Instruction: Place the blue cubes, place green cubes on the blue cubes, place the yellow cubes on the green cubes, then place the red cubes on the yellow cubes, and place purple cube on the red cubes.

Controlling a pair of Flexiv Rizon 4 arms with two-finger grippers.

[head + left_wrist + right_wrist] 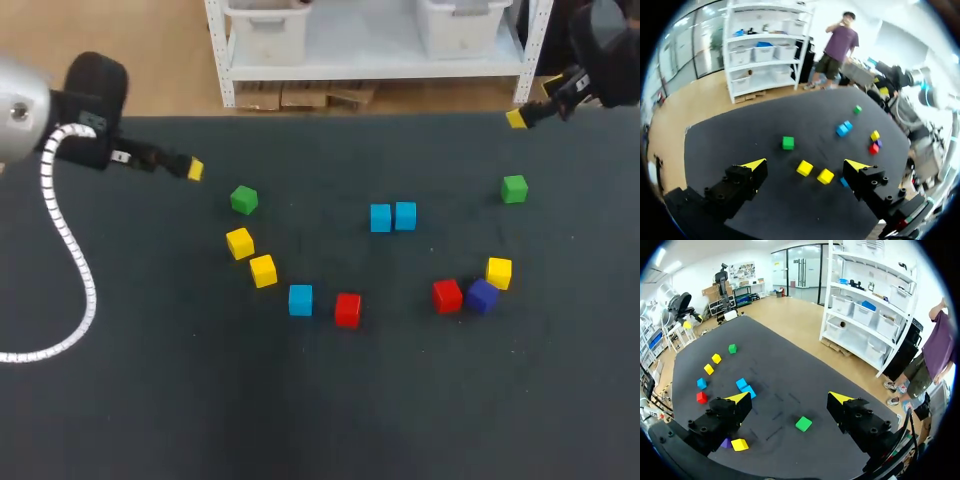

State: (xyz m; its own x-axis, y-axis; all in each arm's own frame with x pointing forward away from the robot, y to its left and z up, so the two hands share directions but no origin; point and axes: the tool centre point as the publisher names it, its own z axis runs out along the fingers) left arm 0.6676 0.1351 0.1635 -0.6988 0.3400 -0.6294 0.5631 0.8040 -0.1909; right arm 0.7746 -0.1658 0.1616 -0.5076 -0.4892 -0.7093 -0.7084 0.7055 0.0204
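The cubes read as small, hard, painted blocks: light, stiff and in no way fragile. Their flat, smooth faces would probably slip if pinched on an edge or corner. I would take each one from above across two opposite flat faces, with the fingers squared to those faces. Where two cubes touch, only the free sides can be gripped.

All have crisp edges and one solid, bright colour each.

The pair of blue cubes (392, 216) sits mid-table, the two side by side with a small gap between them.
- **To its left and nearer me:** the third blue cube (300, 299) lies with the left red cube (347, 309) just beside it.
- **Left of the pair:** the two yellow cubes (239, 242) (263, 270) sit corner to corner, and the left green cube (243, 200) is past them.
- **Right of the pair:** the right green cube (514, 188) stands alone.
- **Right and nearer me:** the right red cube (447, 295) and the purple cube (481, 296) are together, with the third yellow cube (499, 271) close against the purple one.

The left claw (806, 165) is well left of the pair, spread wide and empty. The right claw (789, 398) is well right of the pair, near the table's (320, 420) far edge, also spread and holding nothing.
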